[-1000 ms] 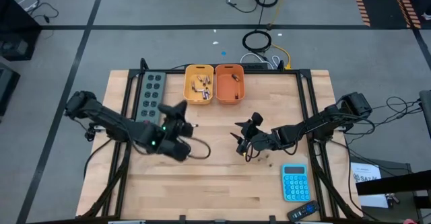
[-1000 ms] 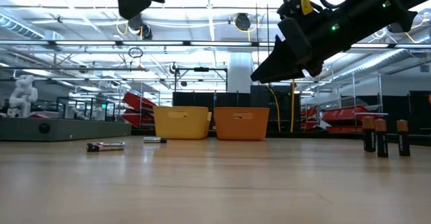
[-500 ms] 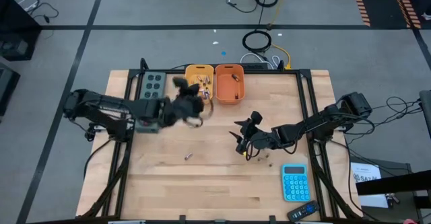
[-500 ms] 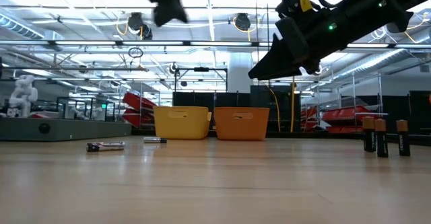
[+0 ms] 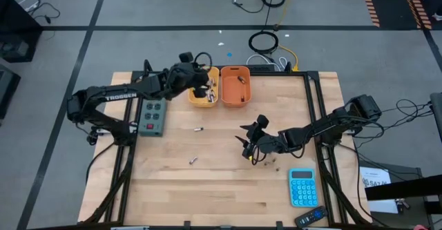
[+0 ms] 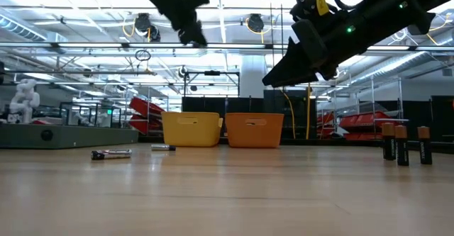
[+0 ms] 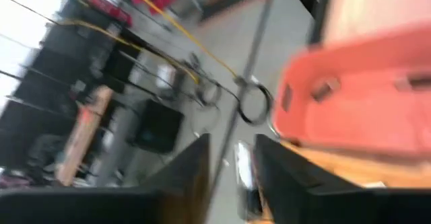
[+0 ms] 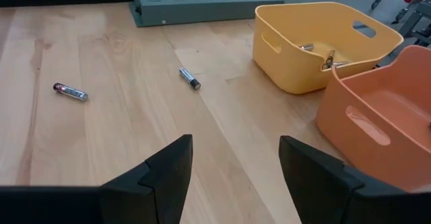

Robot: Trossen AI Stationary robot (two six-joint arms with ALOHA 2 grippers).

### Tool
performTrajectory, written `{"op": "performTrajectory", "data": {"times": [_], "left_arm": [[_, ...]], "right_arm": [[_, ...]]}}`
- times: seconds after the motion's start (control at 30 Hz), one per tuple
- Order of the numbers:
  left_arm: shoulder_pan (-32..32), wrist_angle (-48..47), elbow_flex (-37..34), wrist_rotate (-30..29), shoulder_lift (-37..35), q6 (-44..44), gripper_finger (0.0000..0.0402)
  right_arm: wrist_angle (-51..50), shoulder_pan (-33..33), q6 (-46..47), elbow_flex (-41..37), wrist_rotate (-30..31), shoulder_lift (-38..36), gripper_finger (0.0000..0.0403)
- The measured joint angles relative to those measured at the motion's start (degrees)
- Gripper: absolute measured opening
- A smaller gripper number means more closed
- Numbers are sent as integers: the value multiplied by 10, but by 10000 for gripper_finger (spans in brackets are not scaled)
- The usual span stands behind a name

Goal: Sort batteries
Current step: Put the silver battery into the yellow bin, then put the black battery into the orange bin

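While the left end effector [image 5: 201, 90], fingers apart, hangs over the yellow bin [image 5: 204, 96], loose batteries [image 5: 198, 129] look small, rigid, smooth: best pinched mid-barrel.

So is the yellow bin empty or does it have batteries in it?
Not empty: the yellow bin holds several small batteries, also visible through the right wrist view.

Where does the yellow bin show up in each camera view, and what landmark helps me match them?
High view: yellow bin at the table's far edge, under the left gripper.
Low view: centre-left in the distance.
Left wrist view: too blurred to tell.
Right wrist view: far across the table, batteries inside.
Shared landmark: the orange bin directly beside it.
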Motion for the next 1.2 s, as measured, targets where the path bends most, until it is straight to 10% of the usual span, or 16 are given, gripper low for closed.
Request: {"op": "performTrajectory", "data": {"times": [0.37, 0.63, 0.93, 1.2], "left_arm": [[-18, -165, 8, 35, 1, -151, 330], [-102, -306, -32, 272, 1, -338, 309], [-235, -149, -134, 108, 1, -355, 287], [-275, 17, -176, 93, 1, -302, 260]], "right_arm": [[1, 0, 20, 0, -13, 0, 212], [-15, 0, 12, 0, -35, 0, 212], [-196, 11, 50, 84, -134, -5, 212], [-488, 11, 67, 265, -189, 1, 209]]}}
